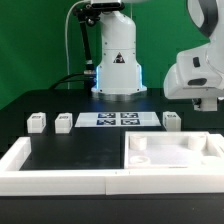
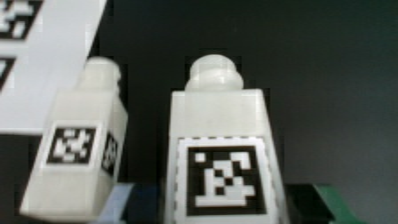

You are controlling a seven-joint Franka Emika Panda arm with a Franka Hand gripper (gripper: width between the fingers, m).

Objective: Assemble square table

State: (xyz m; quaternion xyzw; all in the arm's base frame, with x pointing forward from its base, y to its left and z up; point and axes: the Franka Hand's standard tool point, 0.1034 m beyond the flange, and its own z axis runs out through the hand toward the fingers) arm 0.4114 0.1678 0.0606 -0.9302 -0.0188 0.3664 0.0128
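In the wrist view a white leg [image 2: 221, 140] with a black-and-white tag lies lengthwise between my gripper's [image 2: 224, 208] fingers, which are shut on its sides. A second leg [image 2: 86, 130] lies close beside it. In the exterior view the gripper [image 1: 207, 100] hangs at the exterior view's right edge, behind the square tabletop slab [image 1: 172, 152], and the held leg shows white between the fingers. One leg [image 1: 172, 120] lies near the gripper and two more legs [image 1: 37, 122] [image 1: 64, 121] lie at the exterior view's left.
A long white rim wall [image 1: 60, 178] borders the front and left of the work area, with the slab in its right corner. The marker board [image 1: 118, 119] lies in front of the robot base [image 1: 118, 60]; its corner also shows in the wrist view [image 2: 39, 50].
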